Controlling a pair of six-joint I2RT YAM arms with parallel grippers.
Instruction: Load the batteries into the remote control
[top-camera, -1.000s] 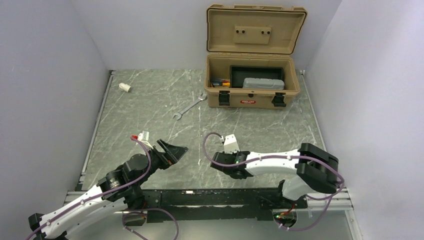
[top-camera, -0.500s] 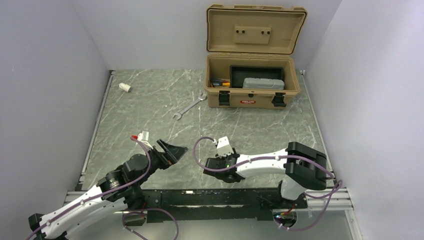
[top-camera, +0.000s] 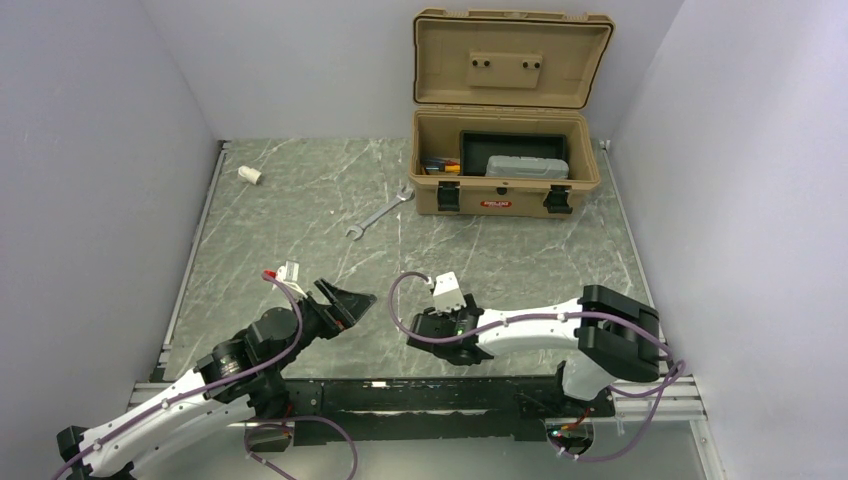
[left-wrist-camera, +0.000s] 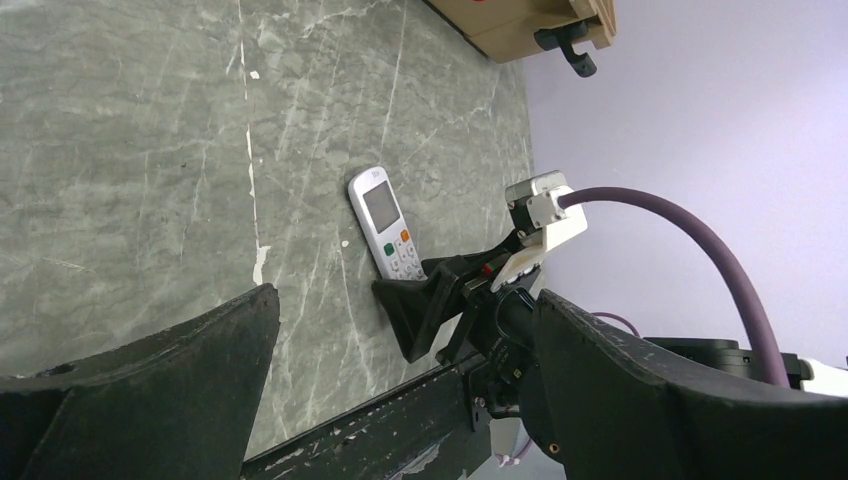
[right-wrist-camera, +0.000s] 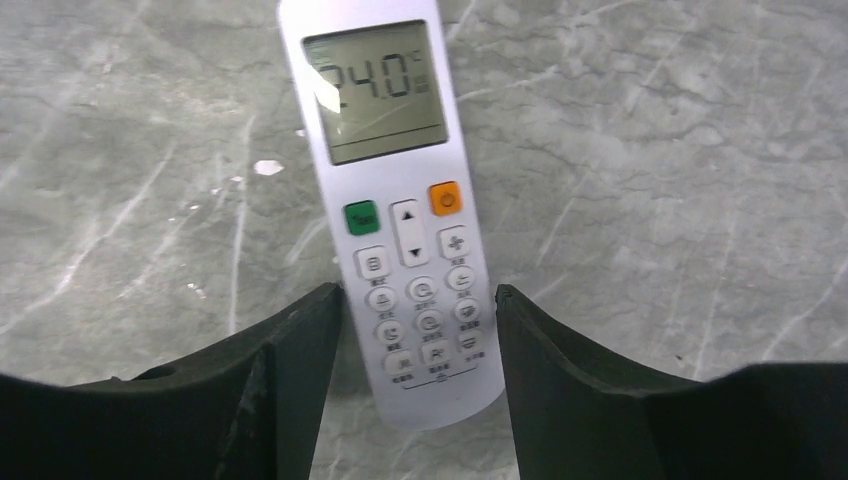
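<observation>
Now straddling the button end of the remote control (right-wrist-camera: 400, 220) with the right gripper (right-wrist-camera: 418, 297), letting go of it face up near the table's (top-camera: 290, 200) front edge. Holding the left gripper (left-wrist-camera: 405, 300) wide and empty beside it. Leaving plenty of bare room toward the back edge.

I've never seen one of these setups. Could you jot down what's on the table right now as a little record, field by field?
remote: slim white plastic remote control, face up on the grey marbled table, screen reading 24.0
right tool: open, fingers either side of the remote's button end, slim gaps
left tool: open, empty, left of the remote
batteries: none visible
far side: open tan plastic toolbox, silver wrench, stubby white cylinder
</observation>
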